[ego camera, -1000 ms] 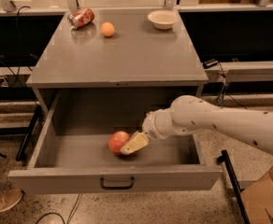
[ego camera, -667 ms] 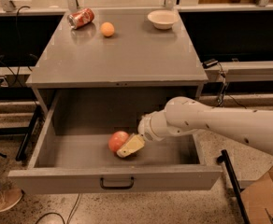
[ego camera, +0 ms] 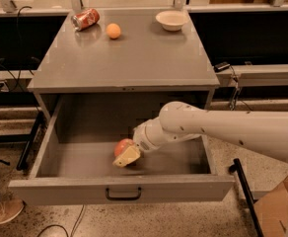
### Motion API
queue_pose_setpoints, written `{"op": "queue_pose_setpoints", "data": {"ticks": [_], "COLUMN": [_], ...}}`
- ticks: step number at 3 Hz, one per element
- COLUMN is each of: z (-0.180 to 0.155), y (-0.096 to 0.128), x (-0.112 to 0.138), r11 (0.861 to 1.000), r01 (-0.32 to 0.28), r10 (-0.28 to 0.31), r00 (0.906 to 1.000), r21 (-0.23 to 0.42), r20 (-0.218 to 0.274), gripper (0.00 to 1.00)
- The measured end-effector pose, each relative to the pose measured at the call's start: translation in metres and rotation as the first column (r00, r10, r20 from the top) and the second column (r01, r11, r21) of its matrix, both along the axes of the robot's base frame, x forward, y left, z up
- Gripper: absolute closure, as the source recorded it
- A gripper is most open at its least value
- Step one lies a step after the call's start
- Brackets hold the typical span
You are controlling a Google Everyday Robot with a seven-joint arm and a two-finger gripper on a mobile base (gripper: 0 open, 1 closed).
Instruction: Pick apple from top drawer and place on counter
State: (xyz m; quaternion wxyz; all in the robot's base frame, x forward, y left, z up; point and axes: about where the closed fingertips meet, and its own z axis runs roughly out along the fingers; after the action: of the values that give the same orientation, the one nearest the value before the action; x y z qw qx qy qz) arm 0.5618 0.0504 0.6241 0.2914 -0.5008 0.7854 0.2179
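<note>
The apple (ego camera: 121,145), red-pink and round, lies on the floor of the open top drawer (ego camera: 75,154), a little left of its middle. My gripper (ego camera: 126,155) reaches down into the drawer from the right on a white arm (ego camera: 223,130). It is right at the apple, covering the apple's lower right side. The drawer's front panel with its dark handle (ego camera: 123,195) is pulled out toward the camera. The grey counter (ego camera: 134,53) lies above and behind the drawer.
At the back of the counter lie a tipped red soda can (ego camera: 85,19), a small orange ball (ego camera: 113,30) and a white bowl (ego camera: 171,19). A cardboard box (ego camera: 277,211) and a black post (ego camera: 242,189) stand at the right of the cabinet.
My arm has swung left and a little down inside the drawer, bringing the gripper from beside the apple to right against it. The apple has stayed in place.
</note>
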Motion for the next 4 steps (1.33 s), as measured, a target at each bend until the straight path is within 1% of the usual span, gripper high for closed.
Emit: {"op": "queue_pose_setpoints", "data": {"ticks": [1, 2, 3, 4], "z": [-0.004, 0.009, 0.06, 0.144], "y": [0.015, 0.014, -0.004, -0.034], "x": [-0.002, -0.006, -0.021, -0.031], "r11": [0.999, 0.999, 0.998, 0.996], "r01": [-0.038, -0.048, -0.064, -0.092], "r10": [0.038, 0.048, 0.063, 0.093], "r00": [0.9992, 0.9989, 0.9963, 0.9847], "r21": [0.001, 0.006, 0.017, -0.011], "r20": [-0.015, -0.001, 0.059, 0.148], "gripper": [0.39, 0.62, 0.85, 1.0]}}
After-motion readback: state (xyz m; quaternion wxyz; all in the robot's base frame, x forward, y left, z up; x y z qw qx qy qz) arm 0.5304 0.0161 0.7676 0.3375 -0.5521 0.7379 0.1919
